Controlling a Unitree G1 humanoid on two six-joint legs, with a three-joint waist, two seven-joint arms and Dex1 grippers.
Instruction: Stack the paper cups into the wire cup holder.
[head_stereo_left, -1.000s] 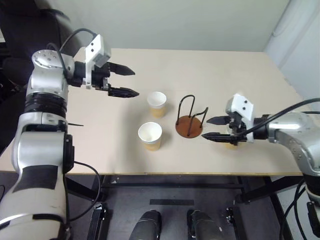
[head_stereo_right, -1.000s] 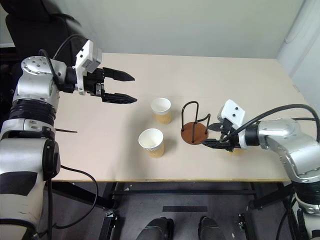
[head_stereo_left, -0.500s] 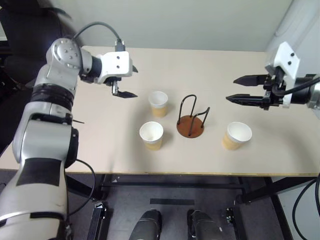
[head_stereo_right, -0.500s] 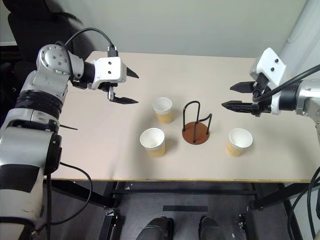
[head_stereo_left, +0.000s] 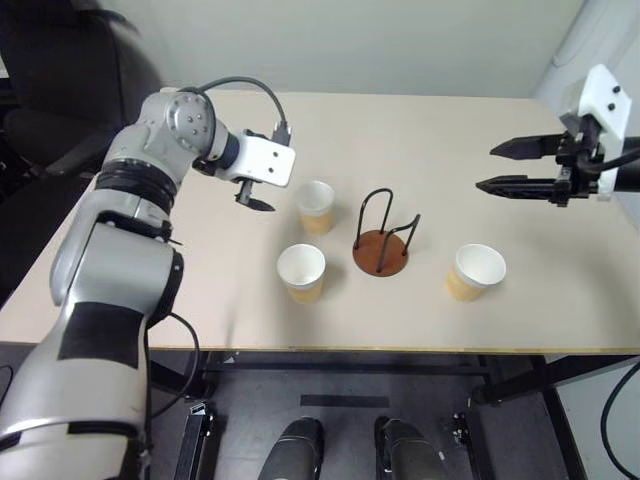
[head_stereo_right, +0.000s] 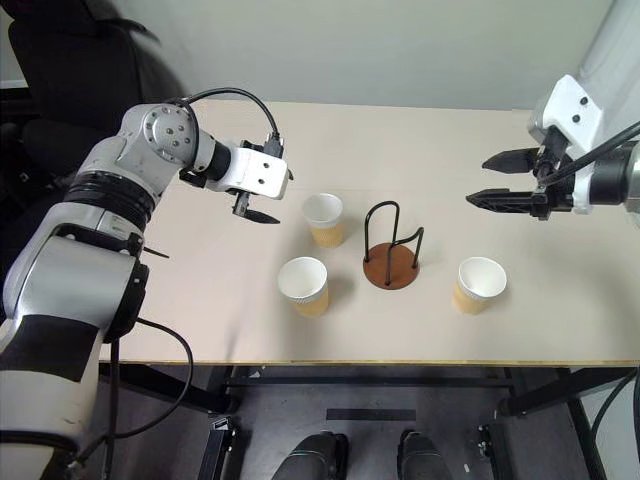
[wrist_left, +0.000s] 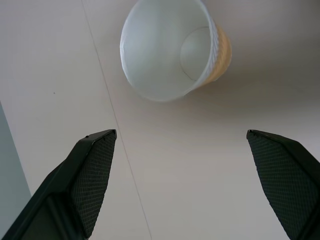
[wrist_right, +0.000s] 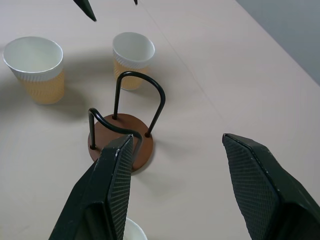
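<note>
Left eye view, centre of frame: wire cup holder (head_stereo_left: 381, 243), reddish-brown disc base with black wire loops upright, standing on the table (head_stereo_left: 450, 140); nothing inside the loops.

Paper cups, three, all upright and empty, white insides showing:
- far cup (head_stereo_left: 315, 205), upper left of the holder, near it but apart.
- near cup (head_stereo_left: 301, 272), lower left of the holder, just below the far cup.
- right cup (head_stereo_left: 475, 271), right of the holder, well clear of it.

Left gripper (head_stereo_left: 256, 199): left of centre, just left of the far cup, above the table. Arm bent in from the left edge, wrist turned down and toward the cup. Jaws wide, holding nothing. Left wrist view: black fingers (wrist_left: 92, 175) spread at the lower corners, the far cup (wrist_left: 170, 50) at upper centre beyond them, not touched.

Right gripper (head_stereo_left: 506, 166): upper right of frame, raised above the table, pointing toward centre, well apart from every cup. Jaws part open, holding nothing. Right wrist view: holder (wrist_right: 125, 130) at centre-left, two cups beyond it at upper left.
</note>
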